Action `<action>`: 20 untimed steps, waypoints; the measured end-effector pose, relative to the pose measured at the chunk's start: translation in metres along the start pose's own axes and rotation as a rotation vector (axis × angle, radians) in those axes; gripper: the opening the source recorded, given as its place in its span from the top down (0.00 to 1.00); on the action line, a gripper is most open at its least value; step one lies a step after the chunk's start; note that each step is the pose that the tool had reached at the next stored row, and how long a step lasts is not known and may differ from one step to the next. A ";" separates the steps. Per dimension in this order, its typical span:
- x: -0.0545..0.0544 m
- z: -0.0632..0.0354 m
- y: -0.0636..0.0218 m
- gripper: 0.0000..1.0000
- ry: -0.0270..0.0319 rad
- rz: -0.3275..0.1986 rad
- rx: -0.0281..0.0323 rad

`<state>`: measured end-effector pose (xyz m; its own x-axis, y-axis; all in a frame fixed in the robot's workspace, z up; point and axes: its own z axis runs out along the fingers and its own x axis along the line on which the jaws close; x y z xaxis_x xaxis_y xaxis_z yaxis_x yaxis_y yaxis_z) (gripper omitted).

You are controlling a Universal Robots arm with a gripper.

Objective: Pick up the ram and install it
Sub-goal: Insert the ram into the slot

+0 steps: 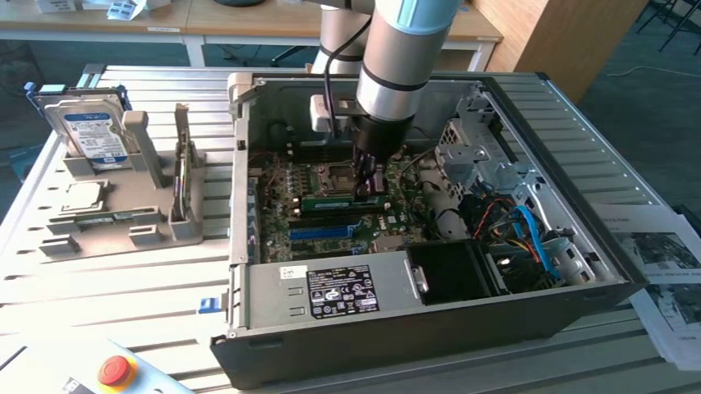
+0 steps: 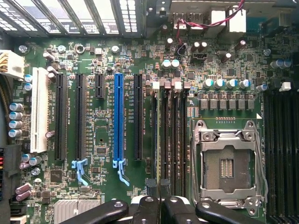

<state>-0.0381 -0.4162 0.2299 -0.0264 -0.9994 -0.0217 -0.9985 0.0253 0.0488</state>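
Closest is a red button (image 1: pixel 115 369) at the edge of the table (image 1: pixel 131 312). Behind it the case (image 1: pixel 438 336) lies open, with a grey power box (image 1: pixel 328 291) along its front wall. Blue wires (image 1: pixel 531 234) curl inside, toward the exterior view's right.

Past the power box is the green board (image 1: pixel 274 234). The ram (image 1: pixel 341 201) is on the board, standing on its thin edge in line with the long dark slots (image 2: pixel 170 135). I cannot tell if it is pushed all the way in. The claw (image 1: pixel 368 190) comes straight down from the arm (image 1: pixel 395 57) onto the ram's top edge, with its fingers (image 2: pixel 149 210) pressed close and pinching the ram. An empty square socket (image 2: pixel 226 163) sits just beside those slots, and a blue slot (image 2: pixel 118 121) is on their other side.

On the exterior view's left, outside the case, a grey tray (image 1: pixel 110 242) holds another green stick (image 1: pixel 110 218), a silver chip (image 1: pixel 82 195) and, farther back, a drive (image 1: pixel 90 131) standing up. Papers (image 1: pixel 668 271) lie on the exterior view's right.
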 end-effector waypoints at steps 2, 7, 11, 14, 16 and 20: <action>0.000 0.0003 0.0000 0.88 -0.0001 0.000 0.0000; 0.000 0.0004 0.0000 0.88 -0.0001 -0.001 0.0000; 0.000 0.0004 0.0000 0.88 0.0001 -0.004 -0.0001; 0.000 0.0004 -0.0001 0.88 0.0002 -0.007 -0.0001; 0.000 0.0004 -0.0002 0.88 0.0003 -0.010 -0.0002; 0.000 0.0004 -0.0004 0.88 0.0006 -0.015 -0.0003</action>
<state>-0.0377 -0.4162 0.2295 -0.0115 -0.9997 -0.0218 -0.9988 0.0104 0.0488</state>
